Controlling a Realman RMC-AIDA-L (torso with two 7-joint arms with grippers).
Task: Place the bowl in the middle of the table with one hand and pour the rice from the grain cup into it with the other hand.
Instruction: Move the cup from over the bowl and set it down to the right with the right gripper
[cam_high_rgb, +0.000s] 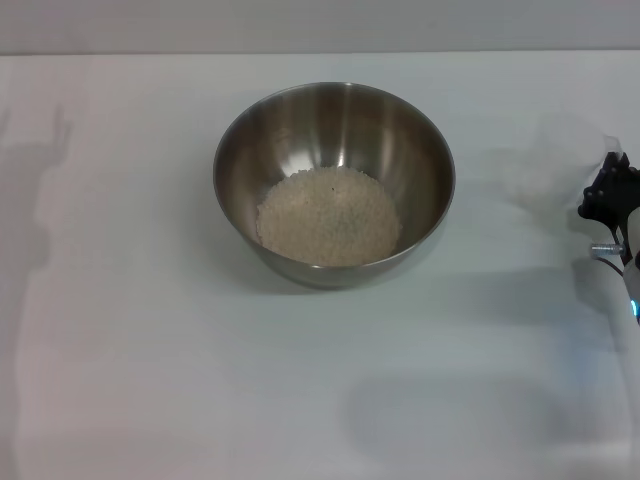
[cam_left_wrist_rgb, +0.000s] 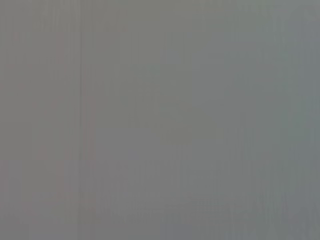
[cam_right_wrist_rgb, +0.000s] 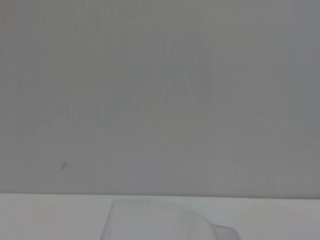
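Note:
The steel bowl (cam_high_rgb: 334, 180) stands on the white table (cam_high_rgb: 150, 380), slightly behind its middle. A heap of off-white rice (cam_high_rgb: 328, 215) covers the bowl's bottom. The clear grain cup (cam_high_rgb: 548, 165) shows only faintly, to the right of the bowl; in the right wrist view the cup (cam_right_wrist_rgb: 160, 222) looks empty and sits low on the table. My right gripper (cam_high_rgb: 603, 192) is at the table's right edge, just right of the cup. Whether it touches the cup is unclear. My left gripper is out of view, and the left wrist view shows only plain grey.
The table's far edge (cam_high_rgb: 320, 53) meets a grey wall behind the bowl. An arm's shadow (cam_high_rgb: 35, 190) lies on the table at the left. Bare tabletop stretches in front of the bowl.

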